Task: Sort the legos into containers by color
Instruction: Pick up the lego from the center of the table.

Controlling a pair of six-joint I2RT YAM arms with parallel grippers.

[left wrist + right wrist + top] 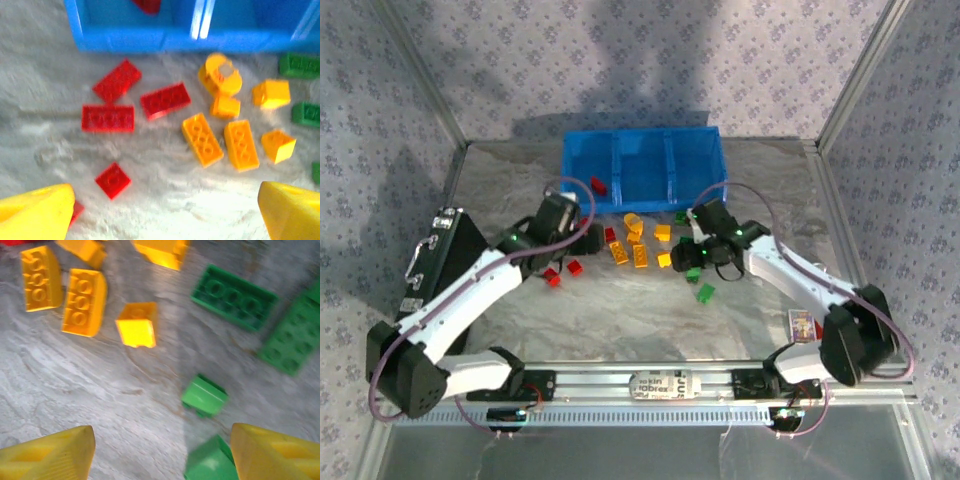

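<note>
Wide-spread left pincer [165, 210] hovers over the red legos [201, 139].

We look down from high at the near edge over the whole table [620, 315]; both wrist views sit close, facing far, sharing the orange-yellow legos [241, 145].

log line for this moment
left pincer: open over red legos | right pincer: open over green legos | bin: one red lego
</note>
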